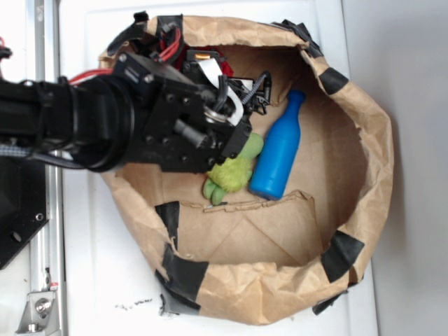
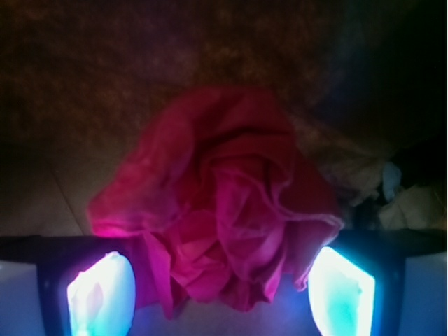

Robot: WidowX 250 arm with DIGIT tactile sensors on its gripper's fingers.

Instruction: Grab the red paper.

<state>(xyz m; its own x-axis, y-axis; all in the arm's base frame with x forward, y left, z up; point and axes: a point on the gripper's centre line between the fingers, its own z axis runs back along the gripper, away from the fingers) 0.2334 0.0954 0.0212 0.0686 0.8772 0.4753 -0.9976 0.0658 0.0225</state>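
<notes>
Red paper (image 2: 224, 210) sits between our claw (image 2: 220, 294) fingers, claw spread wide, not yet gripping. We judge wad light, soft, crushable; pinch lumpy middle.

1. Red paper (image 2: 224, 210): thin, wrinkled, tissue-like, matt.
2. Bag (image 1: 371, 126): creased brown paper, patched with black tape (image 1: 341, 254).
3. Bottle (image 1: 278, 150): smooth blue plastic.
4. Toy (image 1: 234, 171): fuzzy green plush.
5. Arm (image 1: 105, 129): matt black plastic.

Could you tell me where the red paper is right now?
In the wrist view the red paper sits centred between the gripper's two fingers; the arm partly hides it in the exterior view.
</notes>
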